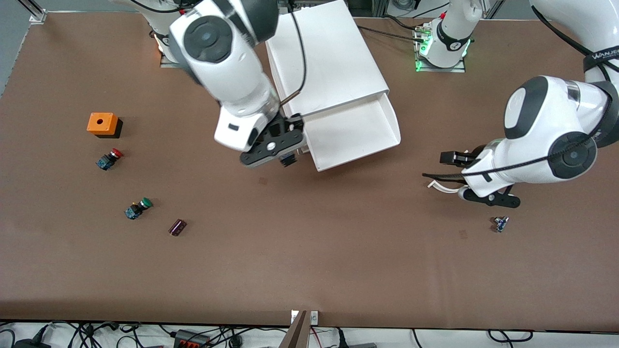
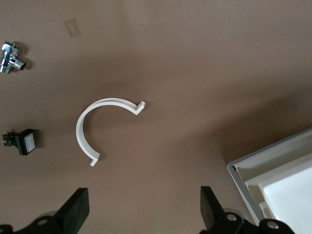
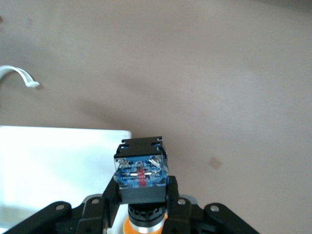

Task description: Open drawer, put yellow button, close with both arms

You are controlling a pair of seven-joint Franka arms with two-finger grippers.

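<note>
The right gripper (image 1: 285, 152) clamps the yellow button (image 3: 141, 175) between its fingers, up in the air just off the open drawer's (image 1: 355, 133) corner, at about eight o'clock from the tray. The left gripper (image 2: 144, 207) hangs with jaws spread wide and empty over a white clip (image 2: 100, 126), toward the left arm's end of the table

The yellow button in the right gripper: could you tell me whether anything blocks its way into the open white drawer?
Nothing visible does. The right gripper holds the yellow button beside the pulled-out, empty white plastic drawer.
</note>
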